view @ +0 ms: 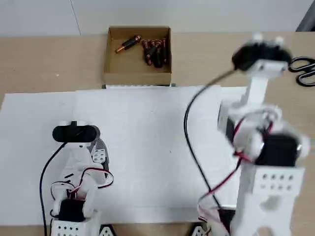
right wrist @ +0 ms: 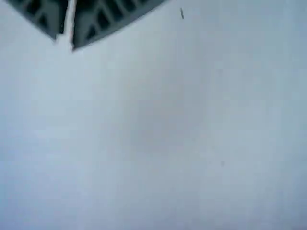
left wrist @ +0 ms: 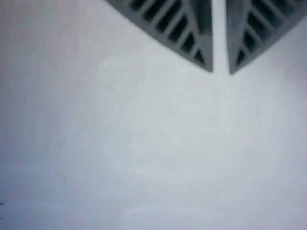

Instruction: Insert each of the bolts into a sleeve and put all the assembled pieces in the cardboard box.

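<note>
Scissors (view: 304,70) lie far right on table (view: 39,64); cardboard box (view: 112,54) w/ assembled pieces (view: 156,51) at back. Wrist views: left gripper (left wrist: 220,71) & right gripper (right wrist: 64,42) over white paper (left wrist: 144,143), fingers pressed nearly together.

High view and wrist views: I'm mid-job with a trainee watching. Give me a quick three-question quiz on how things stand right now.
1. True or false: some assembled pieces lie loose on the white sheet.
2. Where are the scissors? A: in the cardboard box. B: on the table, at its right edge. C: on the white sheet.
3. Fill in: the left end effector and the right end effector, both shut over the sheet, hold ____.

Key: 1 false, since all the assembled pieces are in the box. 2 B. 3 nothing.
</note>
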